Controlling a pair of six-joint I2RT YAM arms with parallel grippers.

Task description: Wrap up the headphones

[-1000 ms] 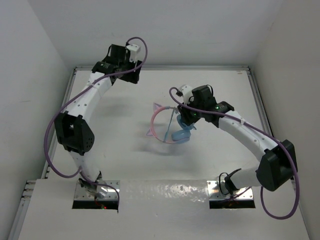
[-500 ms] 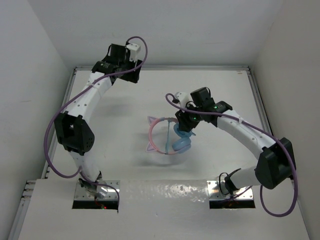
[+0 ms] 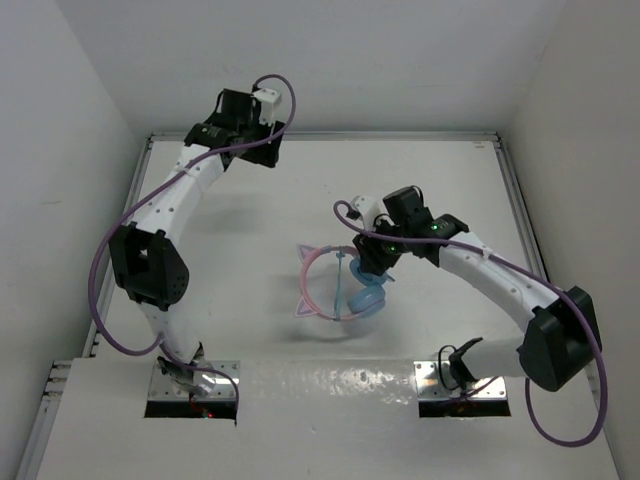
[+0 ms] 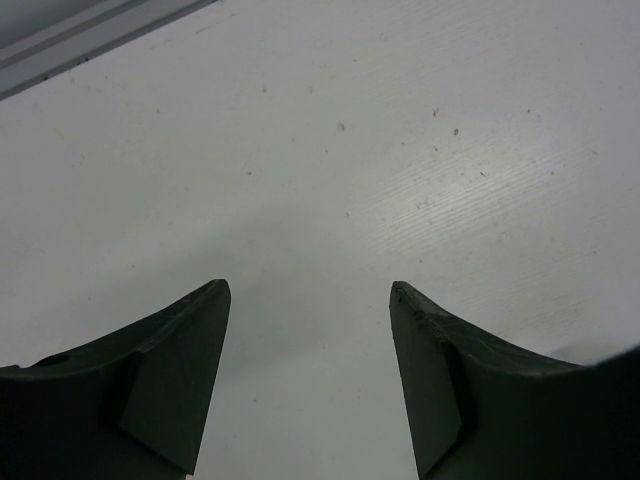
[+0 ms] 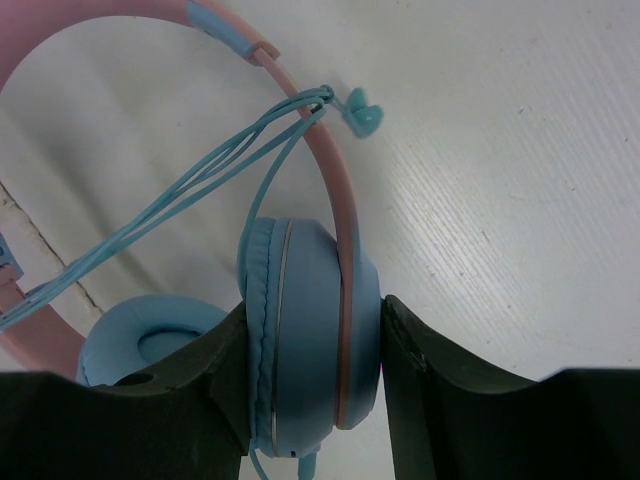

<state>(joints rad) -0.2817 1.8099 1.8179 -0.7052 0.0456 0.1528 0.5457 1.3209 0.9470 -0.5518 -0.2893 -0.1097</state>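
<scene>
The headphones point(image 3: 335, 285) hang above the middle of the table, pink headband with cat-ear points to the left, light blue ear cups low on the right. My right gripper point(image 3: 372, 262) is shut on one ear cup point(image 5: 305, 340), a finger on each side of it. The second cup point(image 5: 140, 345) shows at lower left. The thin pale blue cable point(image 5: 190, 195) runs in several strands from the headband arm point(image 5: 335, 175) to the left, its plug point(image 5: 362, 115) sticking out beside the arm. My left gripper point(image 3: 262, 150) is open and empty at the far back left, over bare table point(image 4: 310, 300).
White walls enclose the table point(image 3: 450, 180) at the back and both sides. A metal rail point(image 4: 90, 45) runs along the back edge near my left gripper. Thick purple robot cables point(image 3: 105, 290) loop along both arms.
My right gripper has carried the headphones toward the near edge and slightly right, and the headband has swung round. The left arm has not moved.
</scene>
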